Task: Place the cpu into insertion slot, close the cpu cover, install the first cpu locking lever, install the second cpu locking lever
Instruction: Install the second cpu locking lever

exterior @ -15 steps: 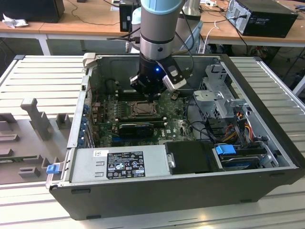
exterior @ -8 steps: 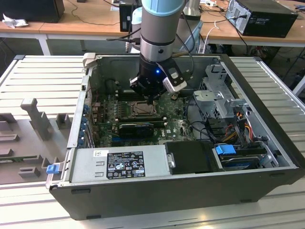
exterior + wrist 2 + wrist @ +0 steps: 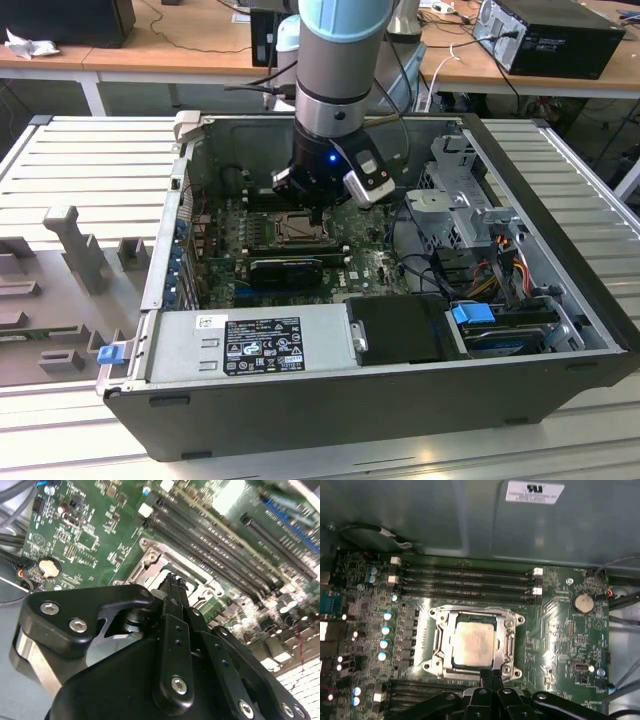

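The cpu [image 3: 474, 641] is seated in the slot [image 3: 441, 639], framed by the cover [image 3: 510, 641] — gripper [image 3: 491, 676] pressed together at its edge, positioned for lever work.

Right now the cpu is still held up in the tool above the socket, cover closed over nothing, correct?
Not quite. The cpu is not in the tool; it already sits in the insertion slot, framed by the closed cpu cover, as the first wrist view shows. The tool tip is low at the socket's edge there.
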`<state>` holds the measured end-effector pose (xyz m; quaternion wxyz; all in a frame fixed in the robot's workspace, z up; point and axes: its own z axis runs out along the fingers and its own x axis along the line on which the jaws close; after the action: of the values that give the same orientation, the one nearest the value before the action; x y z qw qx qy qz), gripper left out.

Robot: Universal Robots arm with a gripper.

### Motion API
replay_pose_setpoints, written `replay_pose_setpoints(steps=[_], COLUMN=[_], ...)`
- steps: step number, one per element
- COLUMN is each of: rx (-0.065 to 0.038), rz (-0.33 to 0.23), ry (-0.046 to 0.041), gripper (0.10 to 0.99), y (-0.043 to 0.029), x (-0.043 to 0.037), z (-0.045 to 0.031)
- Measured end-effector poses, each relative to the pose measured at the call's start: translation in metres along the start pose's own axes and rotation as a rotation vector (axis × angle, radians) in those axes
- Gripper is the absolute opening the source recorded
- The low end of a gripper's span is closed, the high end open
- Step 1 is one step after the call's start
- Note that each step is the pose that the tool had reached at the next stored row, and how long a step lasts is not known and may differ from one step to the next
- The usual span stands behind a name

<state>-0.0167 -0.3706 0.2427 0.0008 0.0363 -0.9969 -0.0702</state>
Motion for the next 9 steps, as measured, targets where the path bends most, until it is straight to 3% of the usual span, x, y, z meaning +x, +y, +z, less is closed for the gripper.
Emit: replay_pose_setpoints(steps=[6,9], rx=[-0.017,-0.024], rz=[0.0,-0.002], ry=[-0.0008,-0.0011], gripper=[0.106,0.106], y=[-0.0148,-0.0173], x=[0.0048,0.0174], z=[-0.0015,-0.0002])
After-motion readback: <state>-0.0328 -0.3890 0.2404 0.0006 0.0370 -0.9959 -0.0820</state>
